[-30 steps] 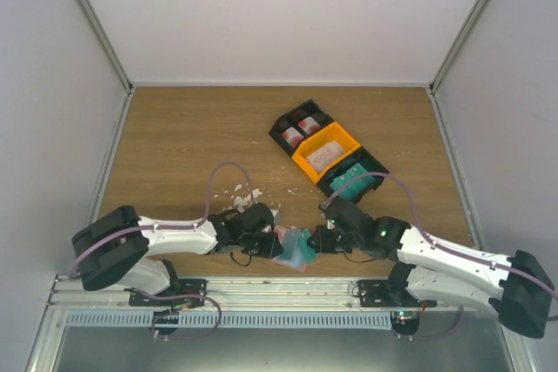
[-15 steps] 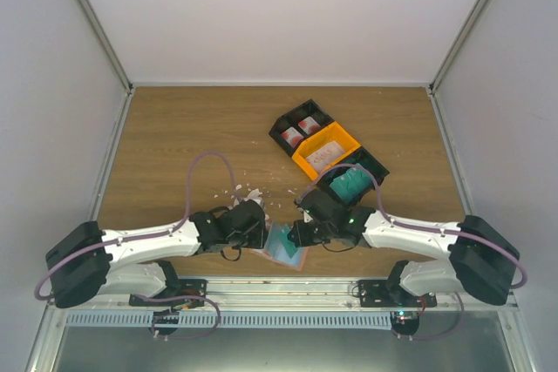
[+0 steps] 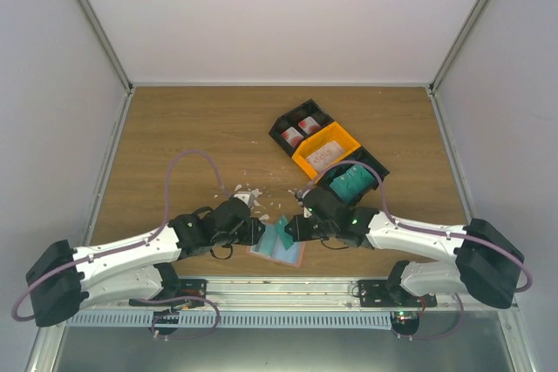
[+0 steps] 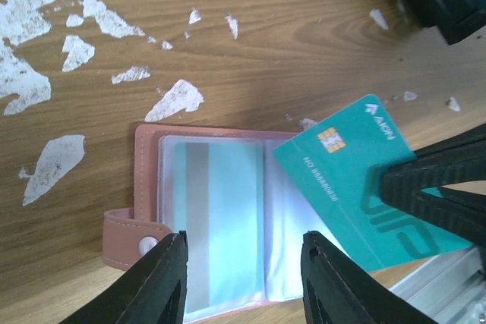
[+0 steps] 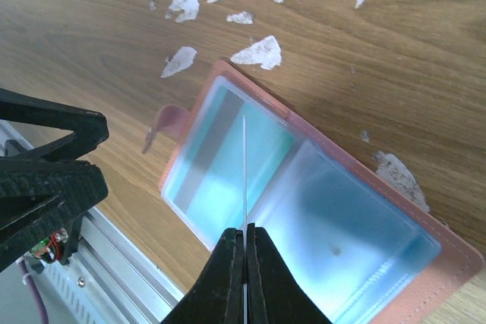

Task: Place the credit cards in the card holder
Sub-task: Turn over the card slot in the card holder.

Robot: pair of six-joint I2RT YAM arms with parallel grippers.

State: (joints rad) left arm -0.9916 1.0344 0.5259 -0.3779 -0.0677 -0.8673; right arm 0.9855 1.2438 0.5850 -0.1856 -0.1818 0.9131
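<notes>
The salmon-pink card holder [image 3: 277,252] lies open on the wood near the front edge, its clear pockets facing up [image 4: 148,138] [image 5: 456,252]. A teal credit card [image 4: 220,218] with a grey stripe sits in one pocket. My left gripper [image 4: 243,237] [image 3: 253,231] hangs open just over the holder with nothing between its fingers. My right gripper [image 5: 245,227] [image 3: 292,228] is shut on another teal credit card [image 4: 342,165]. The right wrist view shows this card edge-on [image 5: 244,172], above the fold of the holder.
White crumbs [image 3: 248,193] are scattered behind the holder. Black and orange bins [image 3: 327,150] stand at the back right, holding teal cards [image 3: 350,182] and white-and-red cards [image 3: 298,131]. The metal rail of the table's front edge [image 3: 288,289] runs close below the holder.
The left gripper has opened and let go of the holder, which now lies flat and open on the table. Both grippers have shifted left, and the right one still pinches its teal card.
</notes>
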